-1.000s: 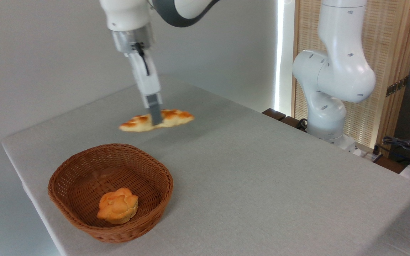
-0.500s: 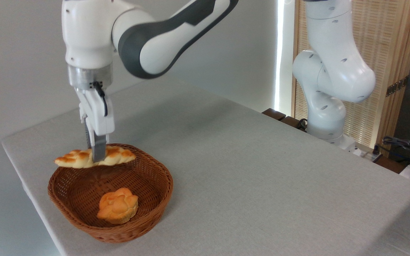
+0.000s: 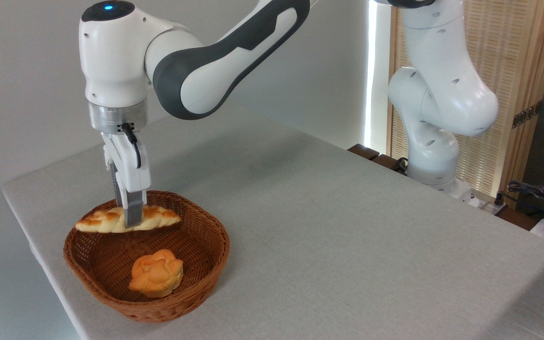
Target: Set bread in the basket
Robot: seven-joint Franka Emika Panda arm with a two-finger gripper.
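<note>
round orange bun [image 3: 156, 273] – grey table [image 3: 328, 226]

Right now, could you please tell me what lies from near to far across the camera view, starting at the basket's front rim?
Small round orange knotted bun → long golden braided loaf between the gripper's jaws → far rim of the brown woven wicker basket → bare grey table.

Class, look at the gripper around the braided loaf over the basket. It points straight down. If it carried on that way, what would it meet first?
The gripper, jaws opening around the bread, would most likely press the loaf onto the far inside of the basket. The small bun sits nearer the camera, apparently clear of that line, though depth is uncertain.
</note>
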